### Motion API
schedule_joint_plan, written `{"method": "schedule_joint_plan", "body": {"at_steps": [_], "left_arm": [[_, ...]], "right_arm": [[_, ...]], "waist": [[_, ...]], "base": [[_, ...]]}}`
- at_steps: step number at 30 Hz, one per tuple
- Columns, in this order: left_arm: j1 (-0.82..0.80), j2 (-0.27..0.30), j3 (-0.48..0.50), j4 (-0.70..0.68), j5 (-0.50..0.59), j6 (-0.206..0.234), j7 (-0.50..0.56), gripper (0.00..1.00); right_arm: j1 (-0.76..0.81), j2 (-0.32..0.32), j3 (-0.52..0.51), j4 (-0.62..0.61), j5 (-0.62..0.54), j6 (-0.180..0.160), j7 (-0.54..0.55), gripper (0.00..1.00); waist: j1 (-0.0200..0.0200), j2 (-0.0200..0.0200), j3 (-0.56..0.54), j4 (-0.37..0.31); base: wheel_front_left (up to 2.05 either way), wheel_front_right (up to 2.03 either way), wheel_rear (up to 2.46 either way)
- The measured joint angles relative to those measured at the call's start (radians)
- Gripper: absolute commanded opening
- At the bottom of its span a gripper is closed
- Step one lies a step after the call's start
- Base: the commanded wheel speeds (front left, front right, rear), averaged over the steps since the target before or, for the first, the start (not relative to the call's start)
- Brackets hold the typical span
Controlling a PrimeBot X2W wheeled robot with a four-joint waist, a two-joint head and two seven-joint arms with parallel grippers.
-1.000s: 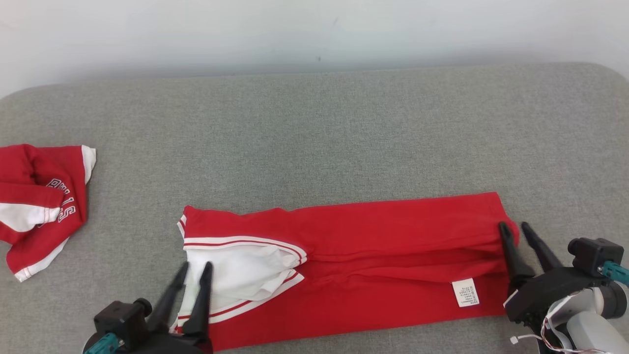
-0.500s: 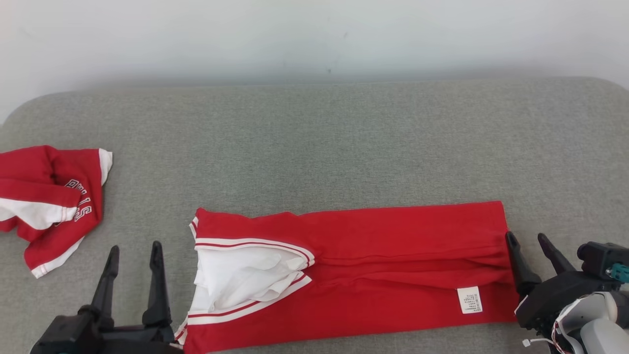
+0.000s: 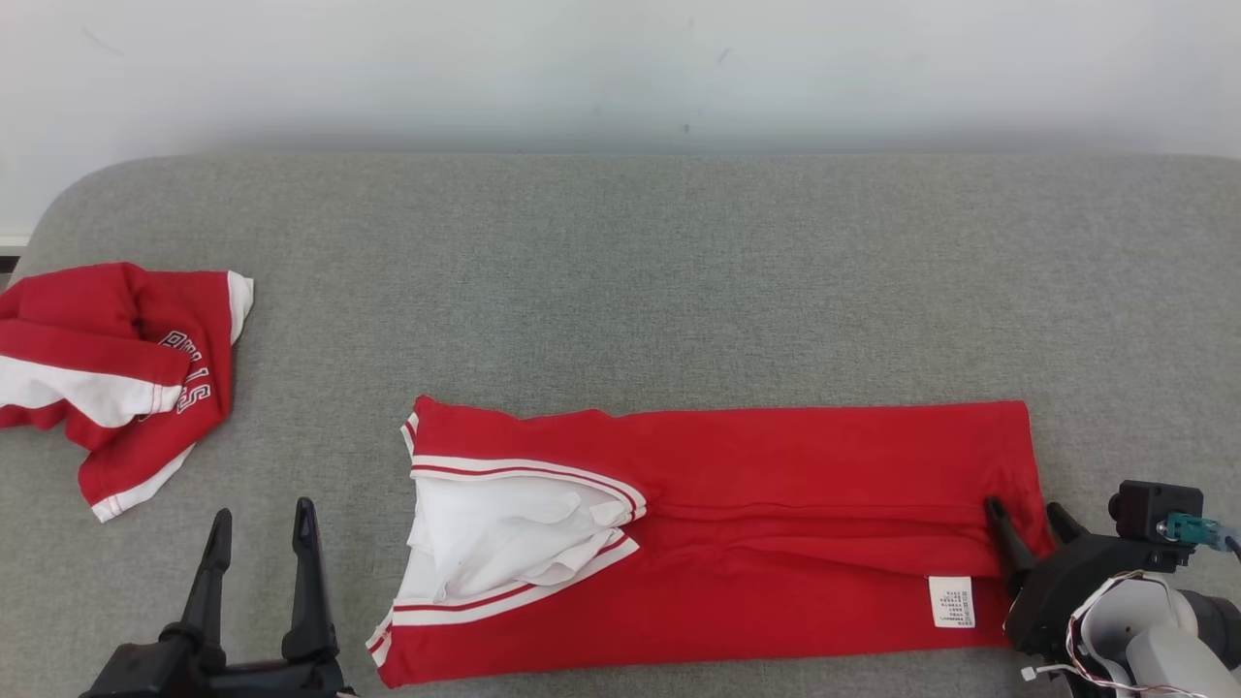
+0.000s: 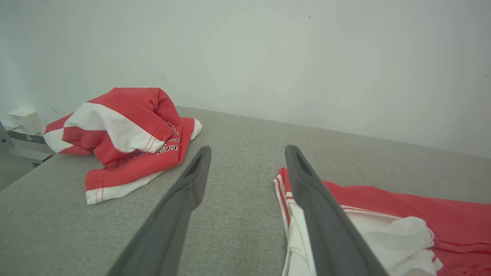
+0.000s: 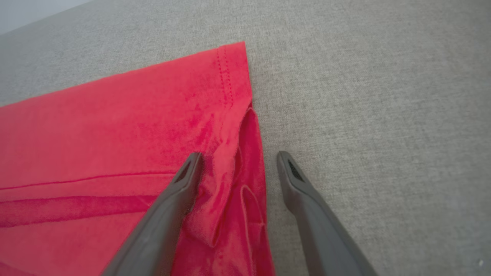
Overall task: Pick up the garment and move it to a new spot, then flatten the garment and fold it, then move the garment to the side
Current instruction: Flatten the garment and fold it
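- Two grippers, left gripper [image 3: 263, 511] and right gripper [image 3: 1023, 507], each with jaws spread wide and holding nothing.
- Garment [image 3: 776, 523]: red, folded into a long band on the grey cushion [image 3: 620, 291], long axis running left to right between the grippers.
- Right gripper astride the garment's right-hand hem, one finger above red cloth, the other above bare cushion; contact not discernible.
- Left gripper just beside the white-trimmed left end, over bare cushion, apart from the cloth.
- Second red-and-white garment [image 3: 116, 368] well apart, far left.
- Probable next step: right gripper closing on the right-hand hem and dragging the folded garment to the right.
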Motion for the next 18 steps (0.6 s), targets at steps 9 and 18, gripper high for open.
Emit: {"method": "schedule_joint_plan", "body": {"at_steps": [9,18], "left_arm": [[0.0,-0.041,0.057,0.024,0.052,-0.042,0.0,1.0],[0.016,-0.061,0.087,0.031,0.075,-0.061,0.0,1.0]], "right_arm": [[-0.029,0.008,0.012,0.079,0.028,0.0,-0.009,0.0],[-0.047,-0.092,-0.036,0.137,0.055,0.0,-0.049,0.0]], "waist": [[-0.0001,0.0,-0.013,0.007],[-0.0001,0.0,-0.051,-0.016]], "base": [[0.0,0.0,0.0],[0.0,0.0,0.0]]}}
